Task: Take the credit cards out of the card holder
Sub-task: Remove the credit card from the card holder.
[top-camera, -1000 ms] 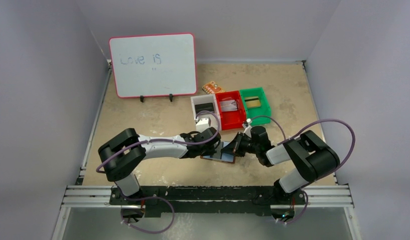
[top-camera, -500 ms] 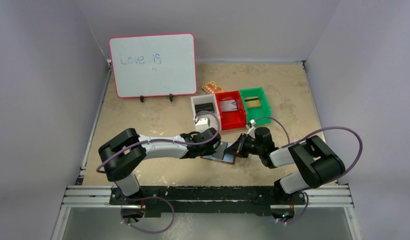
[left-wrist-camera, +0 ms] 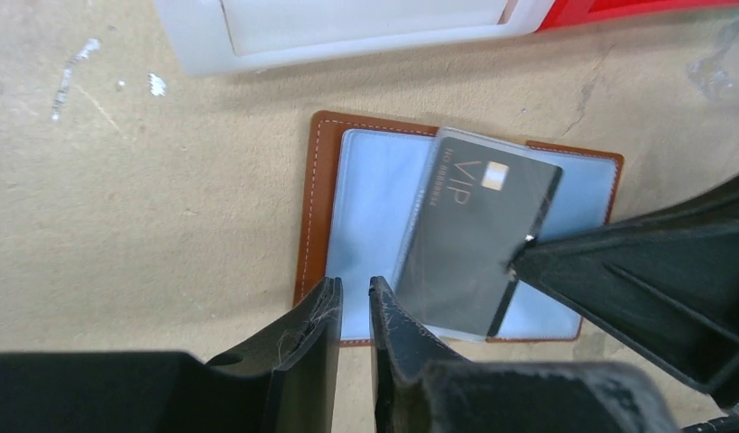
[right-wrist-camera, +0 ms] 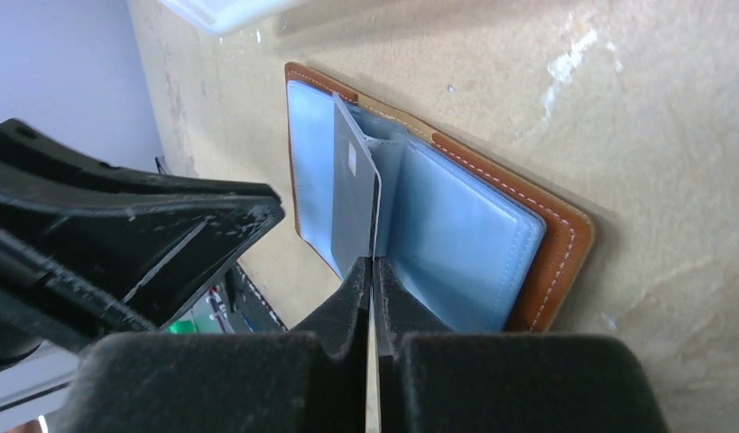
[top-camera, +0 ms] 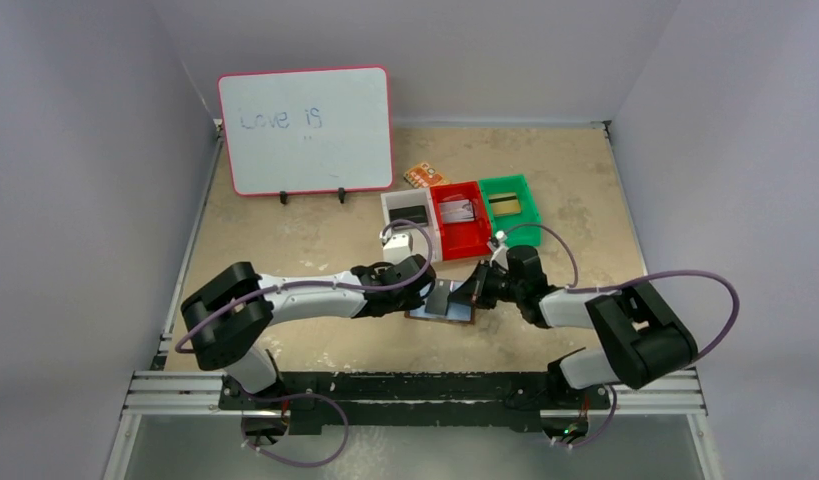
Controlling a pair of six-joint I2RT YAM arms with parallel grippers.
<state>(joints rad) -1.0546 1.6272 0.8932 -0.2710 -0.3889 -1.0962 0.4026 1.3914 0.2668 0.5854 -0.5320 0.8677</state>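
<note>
The brown card holder [top-camera: 451,316] lies open on the table between both grippers, with pale blue pockets showing. My right gripper [top-camera: 474,288] is shut on the edge of a dark grey "VIP" credit card [left-wrist-camera: 478,234], which stands tilted partly out of a pocket. In the right wrist view the gripper [right-wrist-camera: 373,267] pinches the card [right-wrist-camera: 355,194] above the card holder [right-wrist-camera: 559,257]. My left gripper [left-wrist-camera: 354,287] has its fingers almost together and empty, its tips at the card holder's [left-wrist-camera: 312,207] near left edge. It also shows in the top view [top-camera: 425,291].
A white bin [top-camera: 389,212], a red bin [top-camera: 463,237] and a green bin [top-camera: 530,212] stand in a row just behind the card holder, each with a card inside. An orange packet [top-camera: 422,175] lies behind them. A whiteboard [top-camera: 307,130] stands at the back left.
The right gripper has shifted slightly back and up, and the grey card stands further out of the pocket. The left arm's elbow has swung left while its gripper stays at the card holder.
</note>
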